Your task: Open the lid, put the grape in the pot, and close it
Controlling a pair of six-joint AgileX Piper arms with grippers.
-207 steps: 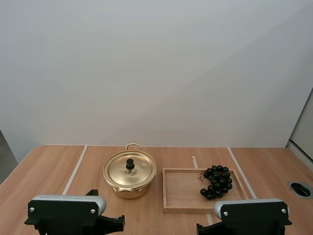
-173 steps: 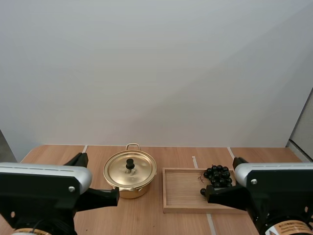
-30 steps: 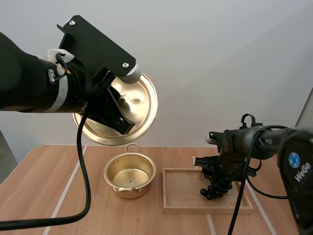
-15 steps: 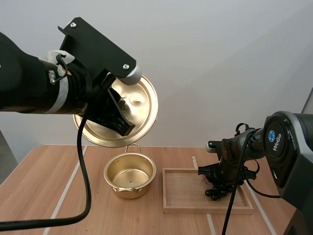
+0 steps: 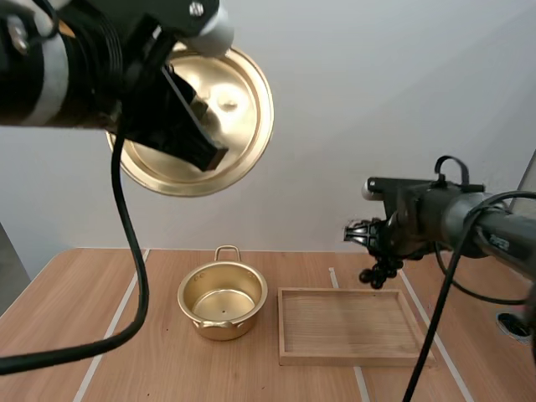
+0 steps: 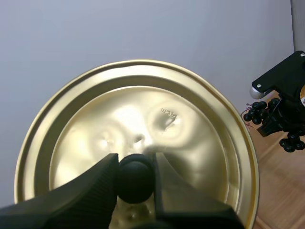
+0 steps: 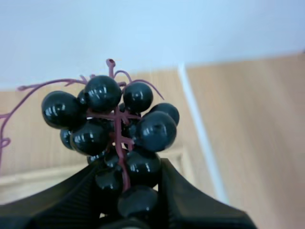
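2 grips: left pincer (image 6: 136,164) clamped on lid knob (image 6: 135,179); right pincer (image 7: 129,168) clamped on grapes (image 7: 102,94), abv table (image 5: 84,322); pot (image 5: 223,303) open.

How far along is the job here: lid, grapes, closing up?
Done: the round gold lid is off, held high by the left gripper, fingers pinching its black knob; the gold pot stands open and empty. In hand: the bunch of dark grapes hangs pinched in the right gripper, clear of the wooden tray, not yet over the pot. Left: grapes into the pot, then the lid back on.
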